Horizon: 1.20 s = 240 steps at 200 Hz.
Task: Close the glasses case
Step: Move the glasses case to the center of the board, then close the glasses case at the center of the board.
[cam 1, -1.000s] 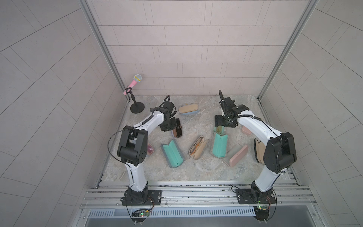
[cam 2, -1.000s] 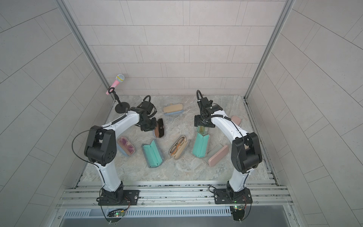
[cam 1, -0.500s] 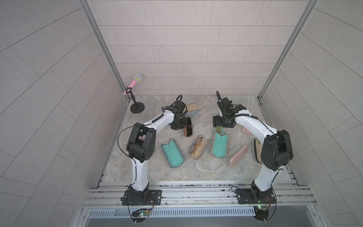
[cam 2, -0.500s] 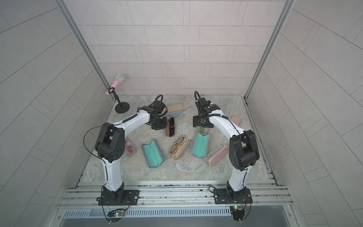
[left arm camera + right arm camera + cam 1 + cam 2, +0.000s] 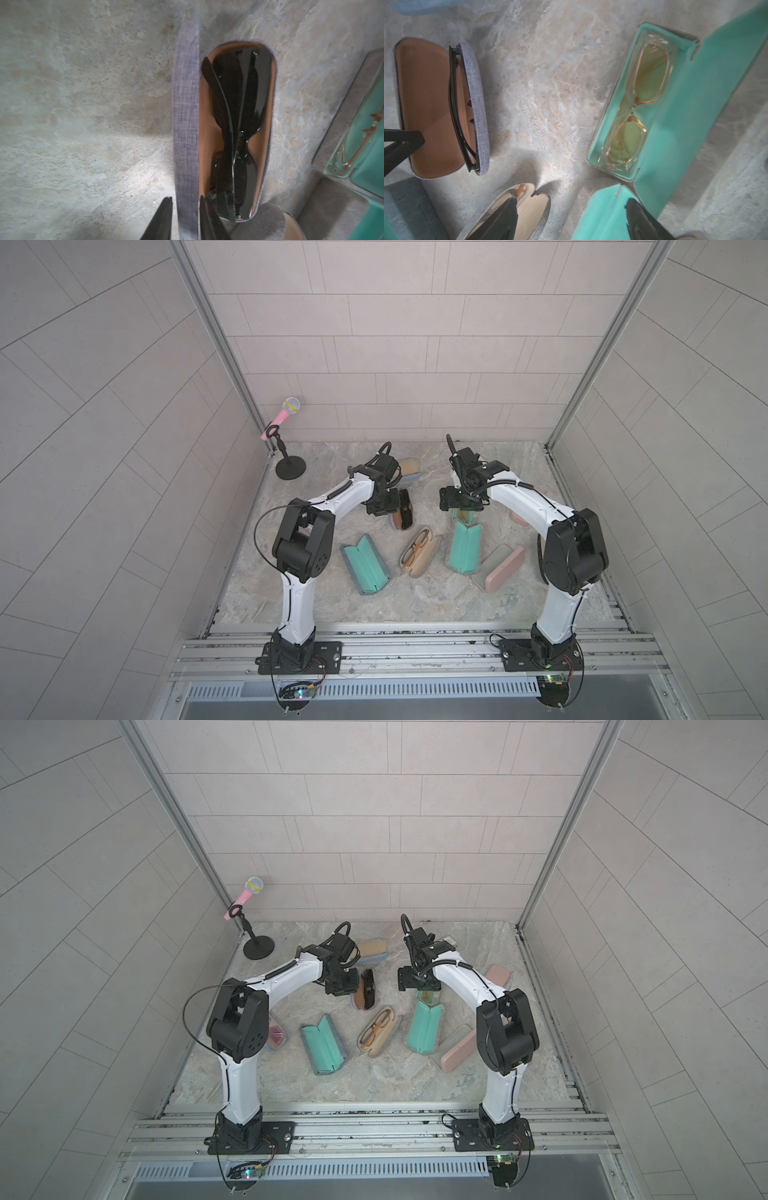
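— Where was your left side just then?

— My left claw (image 5: pixel 185 198) was down at the grey glasses case (image 5: pixel 402 514), a touch left of the middle of the surface (image 5: pixel 415 605), toward the back edge. Its fingers (image 5: pixel 162 220) stood narrowly spread either side of the raised lid (image 5: pixel 186 124), one outside, one on the lined side. I saw a sliver of surface between the outer finger and the fabric, so no pinch there. Whether the inner one touched, I couldn't tell.

— And the case itself?

— Open! Lid up on edge, near upright, and the tan-lined half beside it showed the dark sunglasses (image 5: pixel 234 124) folded inside.

— Right side?

— My right claw (image 5: pixel 571 200) hung spread wide, gripping nothing, over the back end of an open teal case (image 5: pixel 695 104) with pale peach-framed glasses (image 5: pixel 636 108) in it, right of the middle.

— Anything else down there?

— A second teal case (image 5: pixel 365 564) lay open left of the middle, nearer the front edge. A beige case (image 5: pixel 417 549) with orange-framed glasses lay between the two teal ones, and a pink microphone (image 5: pixel 286 414) stood at the back left corner.
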Available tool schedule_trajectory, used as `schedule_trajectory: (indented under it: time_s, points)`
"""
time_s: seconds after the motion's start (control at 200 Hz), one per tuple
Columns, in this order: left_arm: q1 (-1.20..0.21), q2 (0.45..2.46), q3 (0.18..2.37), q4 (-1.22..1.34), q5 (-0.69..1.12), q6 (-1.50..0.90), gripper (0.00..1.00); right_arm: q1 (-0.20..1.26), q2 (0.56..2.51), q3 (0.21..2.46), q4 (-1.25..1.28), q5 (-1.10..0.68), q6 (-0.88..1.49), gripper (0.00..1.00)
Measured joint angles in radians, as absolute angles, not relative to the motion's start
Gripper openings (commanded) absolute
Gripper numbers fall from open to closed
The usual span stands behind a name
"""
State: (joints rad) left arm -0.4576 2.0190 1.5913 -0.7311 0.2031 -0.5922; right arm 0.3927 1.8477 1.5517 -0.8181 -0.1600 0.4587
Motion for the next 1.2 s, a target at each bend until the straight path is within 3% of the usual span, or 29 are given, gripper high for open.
schedule_trajectory:
  time_s: [0.35, 0.415, 0.575, 0.66, 1.016, 1.141, 1.201]
  points:
    - [-0.458, 2.020, 1.600, -0.738, 0.205, -0.594, 0.37, 0.439, 1.882, 1.629, -0.812, -0.207, 0.440, 0.77]
    - [-0.458, 2.020, 1.602, -0.740, 0.205, -0.594, 0.37, 0.447, 1.896, 1.644, -0.812, -0.213, 0.435, 0.67]
    - [-0.458, 2.017, 1.613, -0.753, 0.205, -0.592, 0.37, 0.466, 1.927, 1.671, -0.815, -0.230, 0.432, 0.25]
    - [-0.456, 2.004, 1.613, -0.760, 0.203, -0.590, 0.34, 0.474, 1.939, 1.687, -0.818, -0.242, 0.425, 0.17]
    - [-0.398, 1.883, 1.604, -0.764, 0.202, -0.569, 0.14, 0.495, 2.009, 1.777, -0.819, -0.270, 0.421, 0.15]
    - [-0.355, 1.859, 1.566, -0.752, 0.209, -0.560, 0.00, 0.503, 2.061, 1.811, -0.827, -0.275, 0.416, 0.15]
    - [-0.337, 1.859, 1.543, -0.747, 0.215, -0.559, 0.00, 0.508, 2.086, 1.827, -0.832, -0.278, 0.413, 0.15]
